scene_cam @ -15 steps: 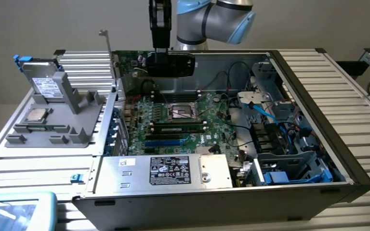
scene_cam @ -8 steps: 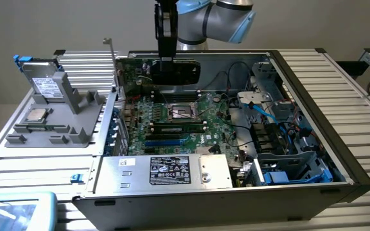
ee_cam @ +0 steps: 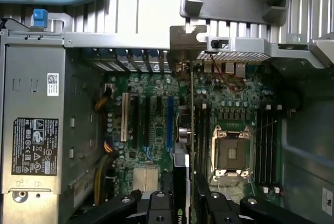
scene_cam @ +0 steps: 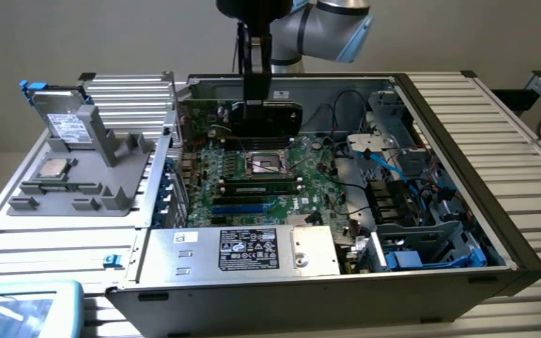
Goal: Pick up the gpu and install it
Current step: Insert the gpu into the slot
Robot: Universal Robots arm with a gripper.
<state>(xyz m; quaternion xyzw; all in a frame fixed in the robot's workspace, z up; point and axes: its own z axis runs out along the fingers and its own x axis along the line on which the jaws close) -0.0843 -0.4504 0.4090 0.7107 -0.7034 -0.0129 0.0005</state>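
Observation:
My gripper (scene_cam: 256, 97) comes down from above into the open computer case and is shut on the gpu (scene_cam: 268, 118), gripping its upper edge. The card hangs upright over the motherboard (scene_cam: 251, 176), its black cooler facing the exterior camera. In the wrist view the gpu (ee_cam: 190, 109) appears edge-on as a thin strip. Its silver bracket (ee_cam: 187, 38) sits by the case's rear wall, and its edge runs between the blue expansion slot (ee_cam: 169, 122) and the memory slots (ee_cam: 201, 130). The black fingers (ee_cam: 156, 205) of the gripper (ee_cam: 183, 205) press it from both sides.
The empty CPU socket (scene_cam: 268, 162) lies just in front of the card. The power supply (scene_cam: 242, 250) fills the case's near side. A drive cage with blue cables (scene_cam: 430, 239) stands on the exterior view's right. The grey fixture (scene_cam: 82, 190) holds a silver drive (scene_cam: 64, 123). A teach pendant (scene_cam: 22, 310) lies near.

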